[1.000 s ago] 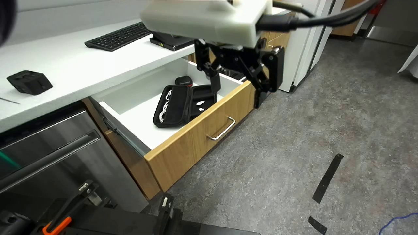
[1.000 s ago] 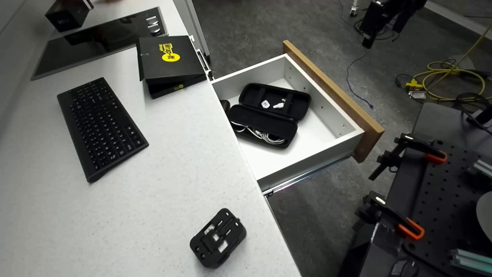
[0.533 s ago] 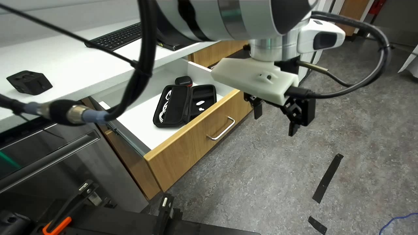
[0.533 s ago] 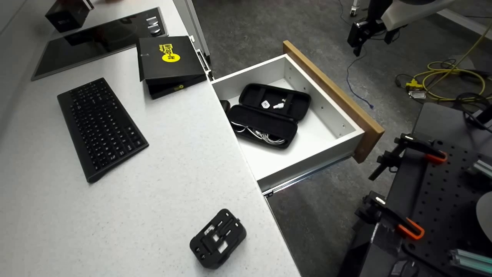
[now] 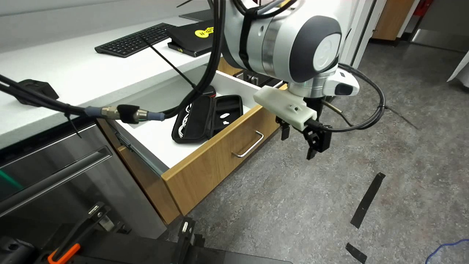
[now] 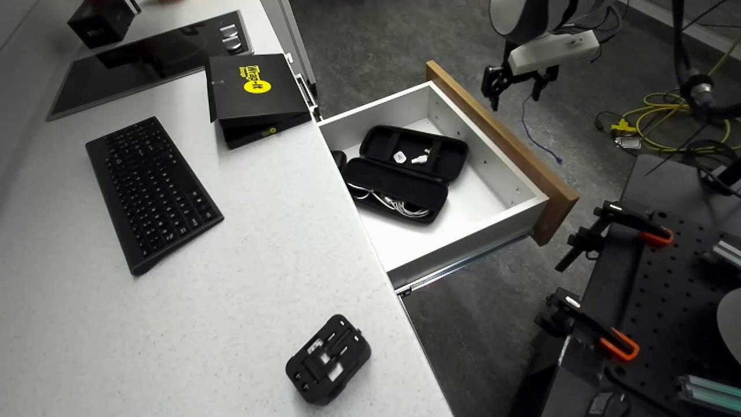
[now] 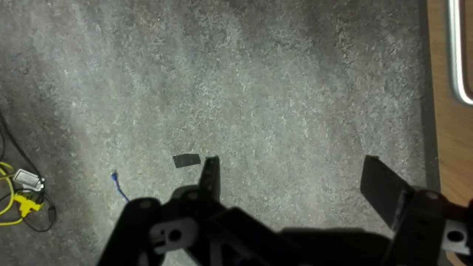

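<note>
Drawer handle (image 7: 456,51) partial in wrist view

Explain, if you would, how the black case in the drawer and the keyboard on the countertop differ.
The case lies inside the open drawer, while the keyboard rests on the countertop. The case is unfolded into two halves; the keyboard is a single slab. The case holds white cables and small white pieces; the keyboard bears rows of keys. Both are black, and the fingers touch neither.
</note>
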`<move>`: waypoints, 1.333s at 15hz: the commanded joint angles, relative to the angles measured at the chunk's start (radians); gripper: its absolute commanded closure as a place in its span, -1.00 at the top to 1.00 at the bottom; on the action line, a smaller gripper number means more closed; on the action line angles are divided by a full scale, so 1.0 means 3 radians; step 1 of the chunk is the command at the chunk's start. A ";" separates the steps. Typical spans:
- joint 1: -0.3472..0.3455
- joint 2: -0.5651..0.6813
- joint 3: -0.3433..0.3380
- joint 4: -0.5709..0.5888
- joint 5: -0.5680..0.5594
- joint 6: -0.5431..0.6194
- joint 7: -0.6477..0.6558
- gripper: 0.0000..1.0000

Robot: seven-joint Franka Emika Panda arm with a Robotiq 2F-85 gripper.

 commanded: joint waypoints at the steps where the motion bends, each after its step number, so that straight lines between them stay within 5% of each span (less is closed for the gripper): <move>1: -0.0149 0.0239 0.0262 0.0450 0.0392 -0.0491 -0.0423 1.00; 9: 0.0079 0.0320 0.0487 0.0842 0.0558 -0.1262 -0.0653 1.00; 18: 0.0163 0.0277 0.0417 0.0749 0.0518 -0.1155 -0.0626 1.00; 20: 0.0082 0.0511 0.0525 0.1027 0.0656 -0.1316 -0.0716 1.00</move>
